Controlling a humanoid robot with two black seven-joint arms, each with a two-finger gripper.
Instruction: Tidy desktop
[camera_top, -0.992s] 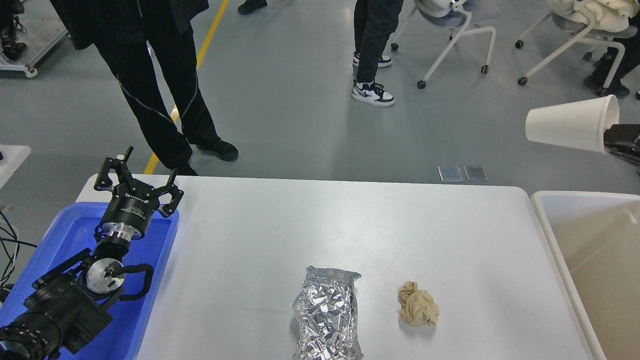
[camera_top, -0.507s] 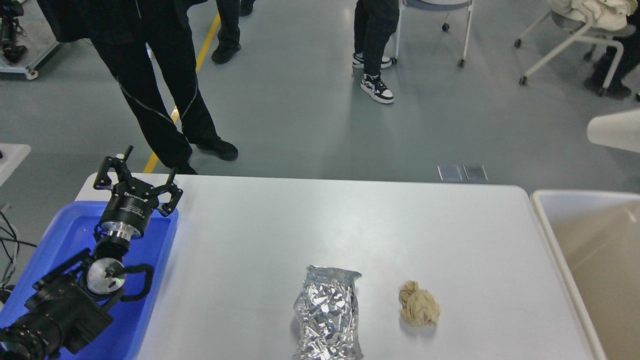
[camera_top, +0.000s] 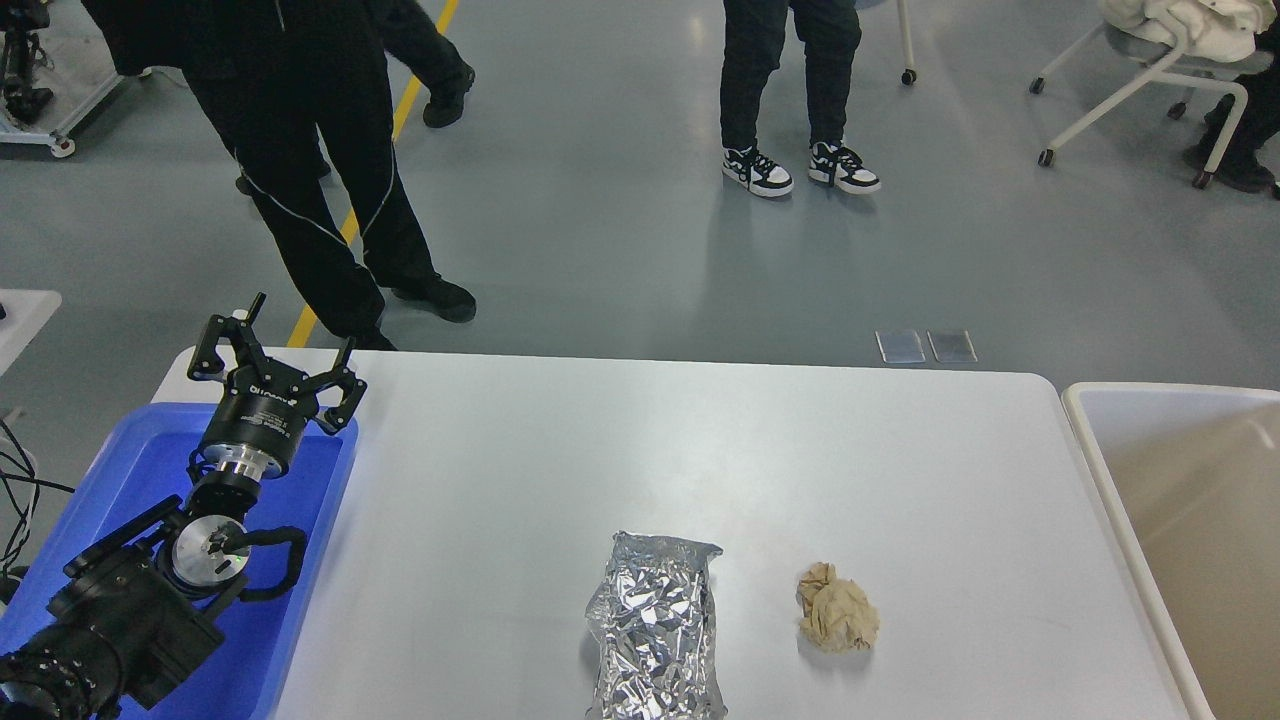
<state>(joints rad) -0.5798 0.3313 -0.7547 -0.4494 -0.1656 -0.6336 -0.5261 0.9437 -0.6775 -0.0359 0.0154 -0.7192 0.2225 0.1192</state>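
Smooth white desktop (camera_top: 780, 450) bears crinkled foil packet (camera_top: 657, 628), crumpled tan paper (camera_top: 837, 621); left pincer (camera_top: 272, 343) spread wide

left tool (camera_top: 283, 340), fingers spread, raised

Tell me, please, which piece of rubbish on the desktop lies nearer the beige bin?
The crumpled brown paper ball; the foil packet lies farther left of the beige bin.

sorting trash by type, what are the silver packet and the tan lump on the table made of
Silver packet: looks like aluminium foil, shiny and mirror-like with sharp crinkles. Tan lump: seems to be crumpled brown paper, matte with soft folds; could be a napkin.
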